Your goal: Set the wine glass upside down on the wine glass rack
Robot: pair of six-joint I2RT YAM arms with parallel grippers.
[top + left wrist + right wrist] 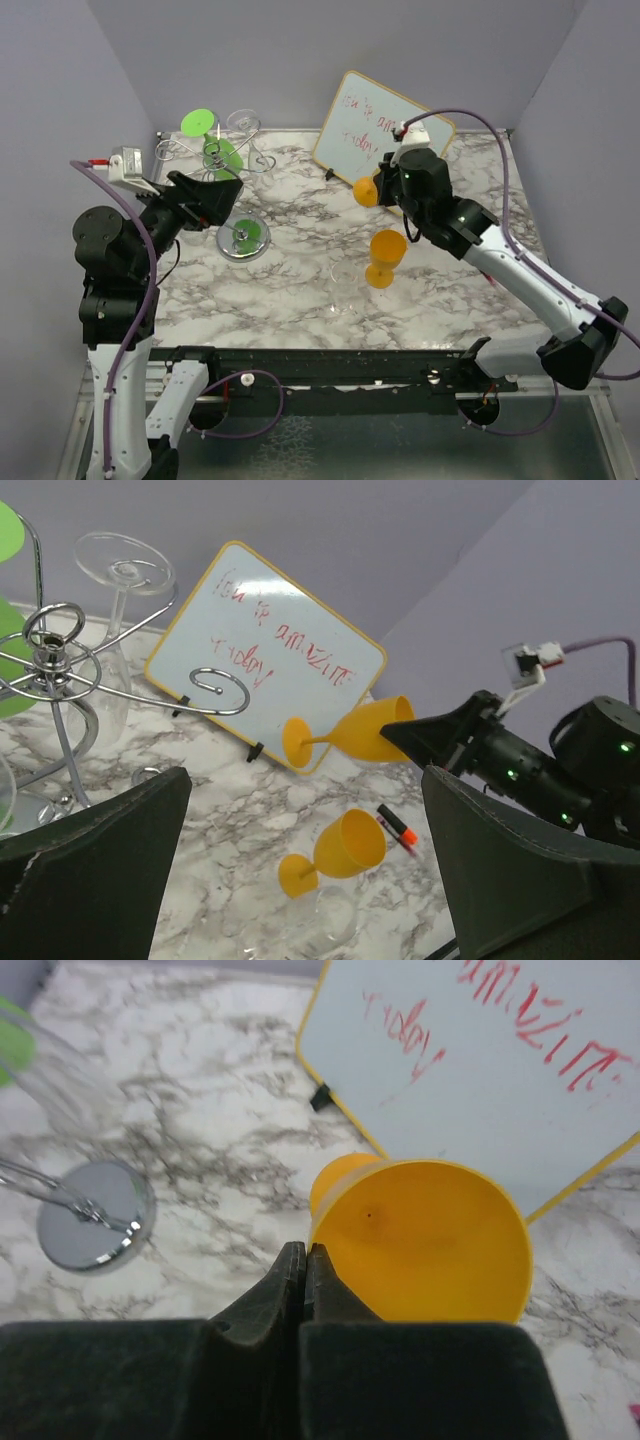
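Observation:
The silver wire wine glass rack (232, 165) stands at the back left on a round disc base (244, 239); it also shows in the left wrist view (50, 660). A green glass (221, 156) and a clear glass (243, 123) hang on it. My right gripper (384, 186) is shut on the rim of an orange wine glass (366, 191), holding it on its side above the table (420, 1245). My left gripper (224, 198) is open and empty beside the rack. A second orange glass (385, 258) stands mid-table.
A whiteboard (380, 128) with red writing leans at the back. A clear glass (345, 287) stands next to the standing orange glass. A marker (398, 827) lies on the marble table (300, 210) to the right. Grey walls close in three sides.

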